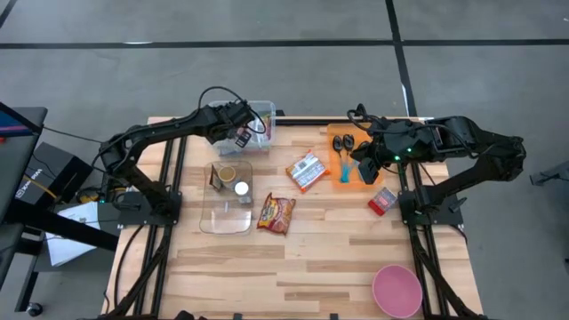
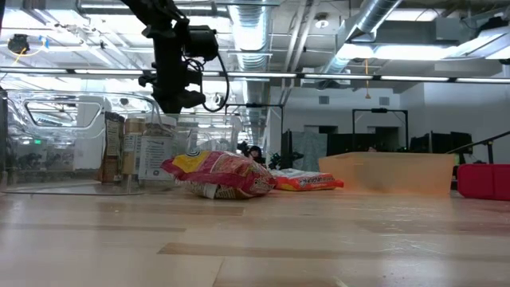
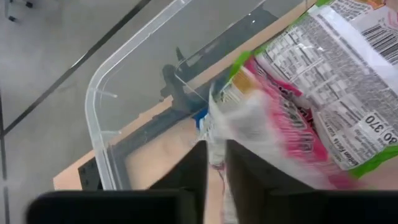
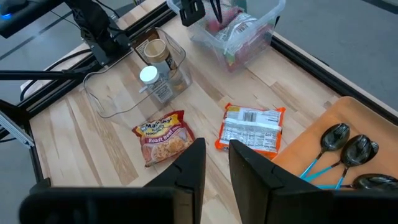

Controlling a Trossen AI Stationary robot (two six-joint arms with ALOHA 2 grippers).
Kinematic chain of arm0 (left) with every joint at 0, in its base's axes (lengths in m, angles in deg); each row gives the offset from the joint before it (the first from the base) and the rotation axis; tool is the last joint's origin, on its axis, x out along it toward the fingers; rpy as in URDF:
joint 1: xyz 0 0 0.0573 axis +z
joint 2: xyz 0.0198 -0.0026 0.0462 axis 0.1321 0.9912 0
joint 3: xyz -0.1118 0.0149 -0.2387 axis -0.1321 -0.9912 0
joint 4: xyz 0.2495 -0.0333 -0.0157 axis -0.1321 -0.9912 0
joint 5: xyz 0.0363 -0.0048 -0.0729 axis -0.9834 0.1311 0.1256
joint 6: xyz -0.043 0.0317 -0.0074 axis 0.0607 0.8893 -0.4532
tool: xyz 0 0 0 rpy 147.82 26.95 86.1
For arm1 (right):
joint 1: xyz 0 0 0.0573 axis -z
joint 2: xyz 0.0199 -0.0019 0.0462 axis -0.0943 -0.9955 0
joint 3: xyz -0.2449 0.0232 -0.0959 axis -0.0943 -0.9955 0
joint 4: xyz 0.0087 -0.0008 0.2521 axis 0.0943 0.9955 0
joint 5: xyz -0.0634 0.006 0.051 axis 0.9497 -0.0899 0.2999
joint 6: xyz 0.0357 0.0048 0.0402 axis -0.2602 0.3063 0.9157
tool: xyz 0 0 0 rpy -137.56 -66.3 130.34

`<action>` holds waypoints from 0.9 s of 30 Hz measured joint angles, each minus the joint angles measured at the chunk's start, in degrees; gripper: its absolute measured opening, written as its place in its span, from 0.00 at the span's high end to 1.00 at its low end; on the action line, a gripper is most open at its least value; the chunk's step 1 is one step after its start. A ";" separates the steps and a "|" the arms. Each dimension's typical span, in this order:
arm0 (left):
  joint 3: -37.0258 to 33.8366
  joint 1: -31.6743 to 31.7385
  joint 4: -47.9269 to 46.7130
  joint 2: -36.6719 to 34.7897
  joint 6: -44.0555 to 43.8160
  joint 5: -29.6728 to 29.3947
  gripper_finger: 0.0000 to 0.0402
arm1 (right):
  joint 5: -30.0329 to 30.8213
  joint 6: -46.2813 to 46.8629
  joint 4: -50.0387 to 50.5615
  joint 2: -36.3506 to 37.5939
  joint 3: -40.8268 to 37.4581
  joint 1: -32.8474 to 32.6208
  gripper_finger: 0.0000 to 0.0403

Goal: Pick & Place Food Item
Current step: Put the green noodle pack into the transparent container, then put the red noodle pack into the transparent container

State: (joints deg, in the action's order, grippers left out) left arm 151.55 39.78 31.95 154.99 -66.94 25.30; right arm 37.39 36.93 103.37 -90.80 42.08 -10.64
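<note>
A clear plastic bin [image 1: 260, 123] stands at the table's far edge and holds snack packets [image 4: 239, 28]. My left gripper [image 1: 242, 135] hangs over the bin's near side, opening to let go of a pink, green and white packet [image 3: 323, 93] that looks blurred. My right gripper [image 1: 364, 167] hovers over the orange tray [image 1: 354, 178], partly open and empty; it also shows in its wrist view [image 4: 216, 165]. A red noodle packet [image 1: 276, 213] and an orange-and-white packet [image 1: 308, 169] lie flat on the table's middle. My left gripper releases a thin edge of the packet [image 3: 216, 140] from between its two fingers, which come from above, pointing down into the bin. The rest of the packet spreads out beyond the fingertips. I cannot tell whether it rests on the bin's contents.
A clear tray [image 1: 213, 218] with a small jar and bottles [image 1: 233, 182] stands left of the noodle packet. Spoons [image 4: 348, 149] lie in the orange tray. A red box [image 1: 382, 202] sits at the right, a pink bowl [image 1: 396, 290] near the front right corner.
</note>
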 joint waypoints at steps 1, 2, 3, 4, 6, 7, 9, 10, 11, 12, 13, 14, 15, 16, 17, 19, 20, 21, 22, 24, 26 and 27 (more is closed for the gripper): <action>0.00 0.00 0.01 0.00 -0.12 -0.01 0.84 | 0.00 -0.09 0.00 0.00 0.00 0.00 0.84; 0.00 0.00 0.04 0.00 -0.19 0.00 0.80 | 0.00 -0.09 0.00 0.00 0.00 0.00 0.84; 0.00 0.00 0.02 0.00 -0.19 0.00 0.76 | 0.00 -0.09 0.00 0.00 0.00 0.00 0.84; 0.00 0.00 0.03 0.00 -0.21 0.00 0.72 | 0.00 -0.09 0.02 0.00 0.00 0.00 0.84; 0.00 0.00 0.47 -0.01 -0.26 0.00 0.64 | 0.00 -0.09 0.00 0.00 0.00 0.00 0.84; 0.00 0.00 0.84 -0.16 -0.26 0.01 0.61 | 0.00 -0.09 0.02 0.00 0.00 0.00 0.84; 0.00 -0.36 1.78 -1.22 -0.22 0.02 0.55 | 0.00 -0.09 0.02 0.00 0.00 0.00 0.84; 0.00 -0.62 2.94 -2.17 -0.06 0.01 0.52 | 0.00 -0.09 0.02 0.00 0.00 0.00 0.84; 0.00 -0.72 3.77 -3.39 0.29 0.07 0.50 | 0.00 -0.09 0.02 0.07 0.00 0.00 0.84; 0.00 -0.92 4.32 -4.87 0.72 0.10 0.49 | 0.00 -0.09 0.04 0.21 0.00 -0.05 0.84; 0.00 -1.36 5.42 -6.60 1.38 0.31 0.47 | 0.05 -0.09 0.04 0.36 0.02 -0.19 0.84; 0.02 -1.76 6.58 -8.47 1.77 0.75 0.46 | 0.13 -0.09 0.04 0.49 0.02 -0.38 0.84; 0.02 -2.15 7.23 -10.59 1.97 1.71 0.45 | 0.13 -0.09 0.05 0.72 0.02 -0.40 0.84; 0.02 -2.49 7.96 -12.60 2.02 3.12 0.45 | 0.11 -0.13 0.08 0.96 0.02 -0.42 0.84; 0.02 -3.05 9.36 -14.90 2.00 5.24 0.45 | 0.11 -0.30 0.05 1.23 0.02 -0.39 0.84; 0.02 -3.92 11.84 -19.15 2.01 11.50 0.45 | 0.11 -0.56 0.07 1.88 0.02 -0.37 0.84; 0.02 -4.34 13.21 -21.14 1.98 15.24 0.45 | 0.16 -0.66 0.07 2.19 0.02 -0.37 0.84; 0.02 -4.91 15.06 -22.97 1.88 19.17 0.46 | 0.52 -0.86 0.04 2.47 0.02 -0.37 0.84; 0.02 -5.48 16.86 -24.61 1.77 23.22 0.47 | 1.23 -1.14 -0.03 2.74 0.02 -0.38 0.84; 0.02 -6.99 20.35 -27.32 1.78 31.61 0.48 | 1.87 -2.21 -0.59 3.20 0.02 -0.37 0.84; 0.04 -8.98 23.77 -29.22 1.96 37.88 0.49 | 1.96 -3.81 -1.67 3.32 0.02 -0.37 0.84; 0.09 -10.42 24.87 -29.97 2.28 39.58 0.50 | 1.97 -4.90 -2.56 3.30 0.02 -0.37 0.84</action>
State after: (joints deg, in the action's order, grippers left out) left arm 151.64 29.36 56.82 125.02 -64.67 64.88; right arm 39.36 32.03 100.81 -87.50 42.10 -11.02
